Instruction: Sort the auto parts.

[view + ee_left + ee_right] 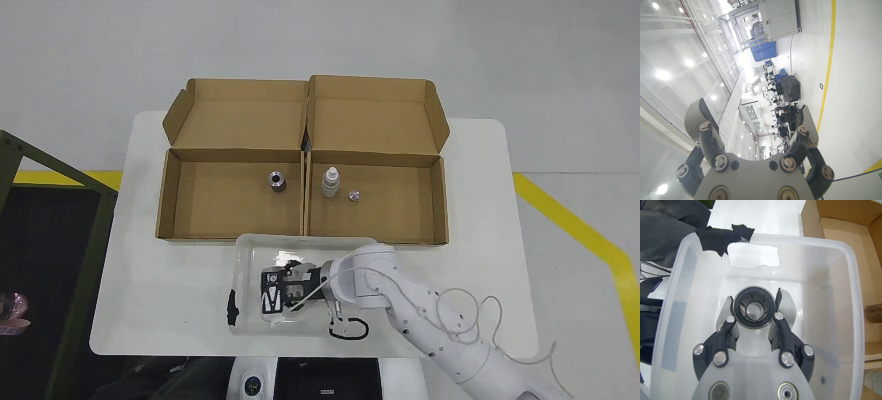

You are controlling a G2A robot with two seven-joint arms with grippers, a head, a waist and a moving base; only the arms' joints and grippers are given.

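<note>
A dark metal bearing sleeve point(761, 298) with a hollow core sits inside the clear plastic bin point(829, 245) at the table's front. My right gripper point(754, 294) is down in the bin and shut on the sleeve, one finger pressed on each side. From above, the right gripper point(290, 290) is in the bin's point(250, 248) middle. Whether the sleeve rests on the bin floor I cannot tell. My left gripper point(753, 108) is open and holds nothing, pointing up at the hall's ceiling and floor.
Two open cardboard boxes stand side by side behind the bin. The left box point(200, 205) holds a metal cylinder point(276, 181). The right box point(405, 210) holds a white bottle point(330, 182) and a small metal part point(353, 195). Torn black tape point(719, 239) sticks to the bin's rim.
</note>
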